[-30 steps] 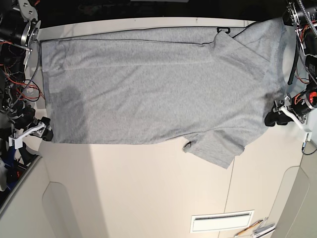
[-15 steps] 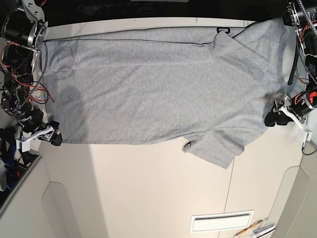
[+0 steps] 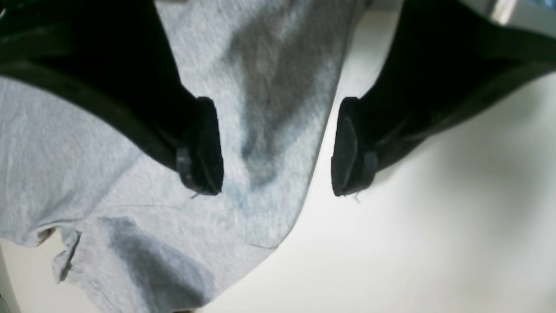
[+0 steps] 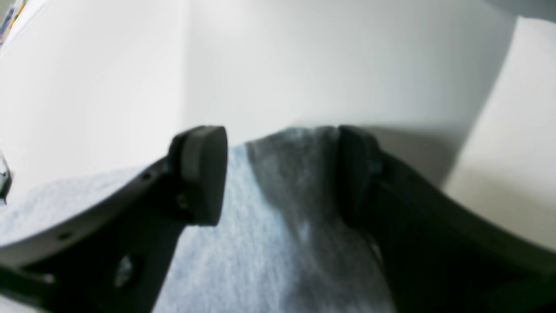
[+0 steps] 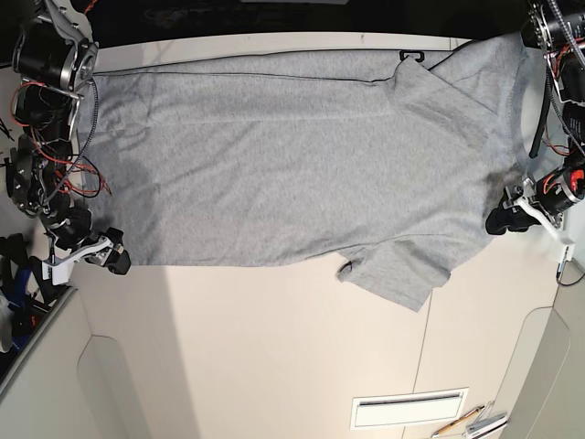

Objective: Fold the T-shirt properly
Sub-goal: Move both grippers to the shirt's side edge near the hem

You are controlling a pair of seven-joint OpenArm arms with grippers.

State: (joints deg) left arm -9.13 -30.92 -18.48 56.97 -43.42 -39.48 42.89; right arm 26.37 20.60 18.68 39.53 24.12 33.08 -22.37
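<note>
The right claw (image 5: 114, 256) has slid inward along the T-shirt's (image 5: 274, 174) near edge, jaws wide with cloth between them, so a grip there looks possible. Ahead, the shirt spans both claws; bare desk (image 5: 265, 347) nearer than its hem gives room. The left claw (image 5: 514, 215), also spread, straddles the side edge, sleeve just beside.

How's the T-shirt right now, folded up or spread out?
Mostly spread: the T-shirt lies wide across the table, with a strip turned over along its far edge.
</note>
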